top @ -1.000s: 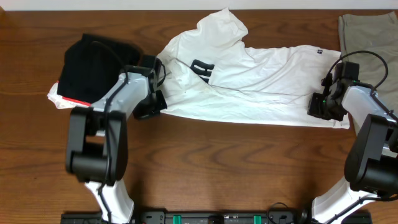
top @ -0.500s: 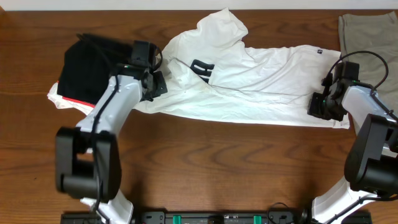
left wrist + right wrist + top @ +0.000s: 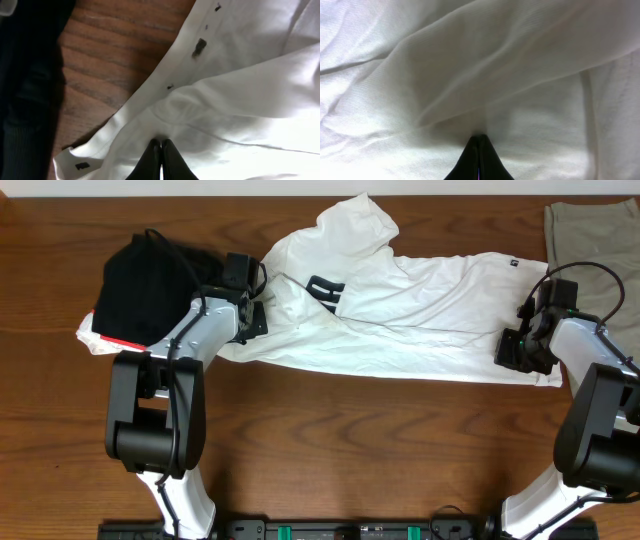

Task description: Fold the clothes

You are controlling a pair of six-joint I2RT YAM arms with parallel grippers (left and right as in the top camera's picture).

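The white T-shirt (image 3: 420,310) lies crumpled across the far half of the table, its black logo (image 3: 325,288) partly folded under and a small black hem tag (image 3: 513,263) at the right. My left gripper (image 3: 258,318) is shut at the shirt's left edge; in the left wrist view the closed fingertips (image 3: 161,144) rest on the white fabric (image 3: 225,100). My right gripper (image 3: 508,350) is shut on the shirt's lower right part; in the right wrist view the closed gripper (image 3: 479,139) pinches white cloth (image 3: 470,60).
A black folded garment with red trim (image 3: 150,285) lies just left of my left gripper, also showing in the left wrist view (image 3: 30,85). An olive-grey cloth (image 3: 595,240) lies at the far right. Bare wood table (image 3: 350,450) fills the near half.
My left gripper has moved toward the far edge. The right arm has not moved.
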